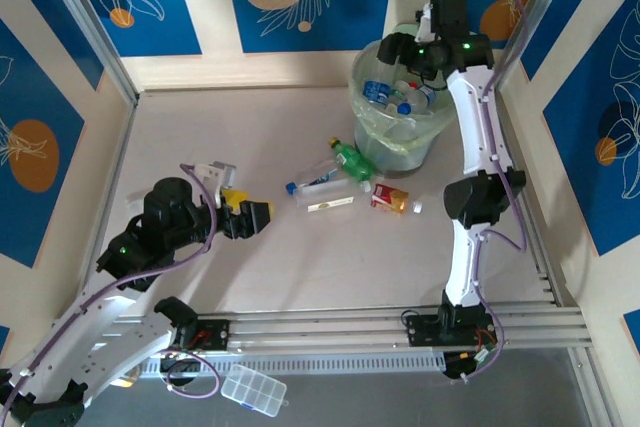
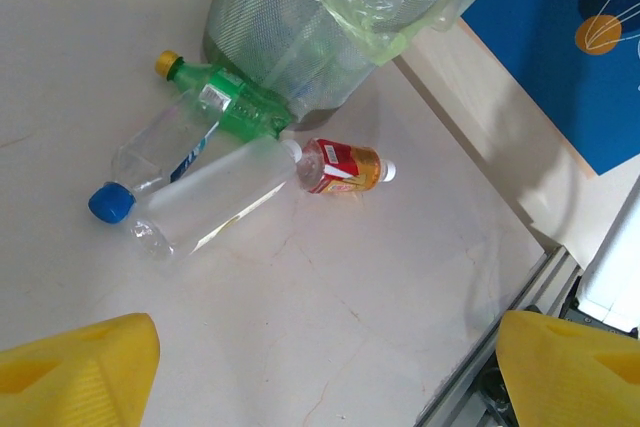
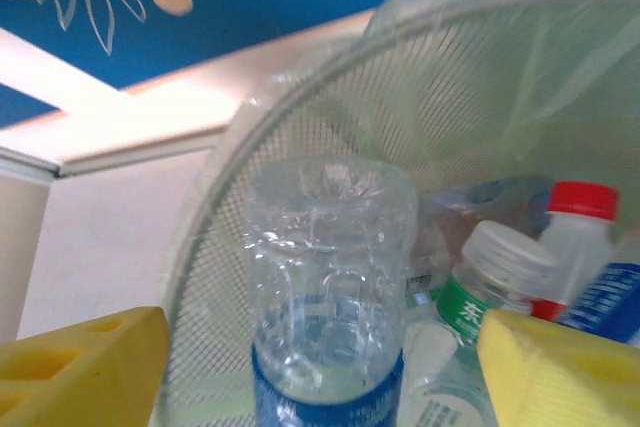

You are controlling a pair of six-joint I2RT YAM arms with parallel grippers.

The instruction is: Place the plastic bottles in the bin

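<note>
**Inspector:** Near edge first, please.

**Assessor:** A clear compartment box [image 1: 253,390] lies below the rail by the arm bases. Beyond it, the left gripper [image 1: 255,217] hovers well above the table [image 1: 200,137], left of centre. On its wrist camera the yellow fingers [image 2: 75,372] stand wide apart with nothing between them.

**Inspector:** Bottles outstanding?

**Assessor:** Four, clustered on the table between that gripper and the bin. Nearest is a plain clear bottle [image 2: 210,202] on its side, with a blue-capped clear bottle [image 2: 160,157] alongside it. A red-labelled bottle [image 2: 340,167] with a white cap lies just to their right. A green bottle [image 2: 235,107] with a yellow cap lies at the foot of the bin; I cannot tell whether it touches.

**Inspector:** And the bin?

**Assessor:** The round mesh bin [image 1: 395,137], lined with a pale-green bag, stands at the far edge of the table, right of centre. Inside it are a red-capped bottle [image 3: 580,217], a white-capped bottle [image 3: 500,267] with a green label, and others.

**Inspector:** Right arm?

**Assessor:** The right gripper [image 1: 395,50] hangs over the bin's mouth. Its yellow pads [image 3: 80,367] are spread. A clear blue-labelled bottle [image 3: 330,277] sits base-up between them, with a gap on each side and touching neither pad
</note>
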